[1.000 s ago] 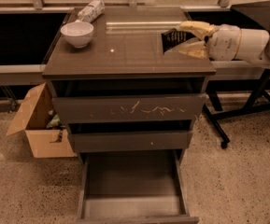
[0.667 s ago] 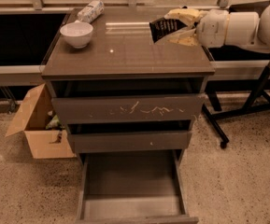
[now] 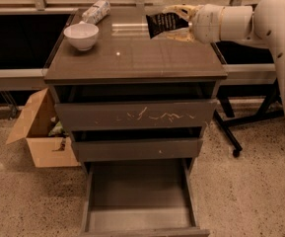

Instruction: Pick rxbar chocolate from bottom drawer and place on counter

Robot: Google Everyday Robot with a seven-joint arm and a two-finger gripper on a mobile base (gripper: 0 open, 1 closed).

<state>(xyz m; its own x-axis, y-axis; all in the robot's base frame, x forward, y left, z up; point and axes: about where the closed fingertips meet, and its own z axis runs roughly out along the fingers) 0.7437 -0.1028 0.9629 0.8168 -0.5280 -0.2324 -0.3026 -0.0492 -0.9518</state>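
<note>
- Finds the rxbar chocolate right at the gripper, pinched between two pale fingers, one above the wrapper and one below.
- Shows the black wrapper jutting leftward past the fingertips, slightly tilted, with its pale lettering turned toward the camera.
- Reads as clamped on the bar: fingers drawn in against the wrapper, with nothing else in the grasp.
- Places bar and gripper over the rear right part of the counter, near its back edge.
- Shows the wrapper's lower edge hanging well above the glossy top, not touching it.
- Comes in from the right on a white arm, with the wrist lying roughly level and a thicker segment dropping down the right edge of the view.
- Has the bottom drawer pulled out at the foot of the cabinet, well below and apart from the bar, with its grey inner floor in view.
- Stacks the middle drawer above that, then the top drawer with white scratches across its front.
- Puts a white bowl on the counter's left side, upright, with a white-and-grey packet lying just behind it at the back left corner, both well apart from the gripper.
- Sets an open cardboard box on the speckled floor, just beside the cabinet's left side.
</note>
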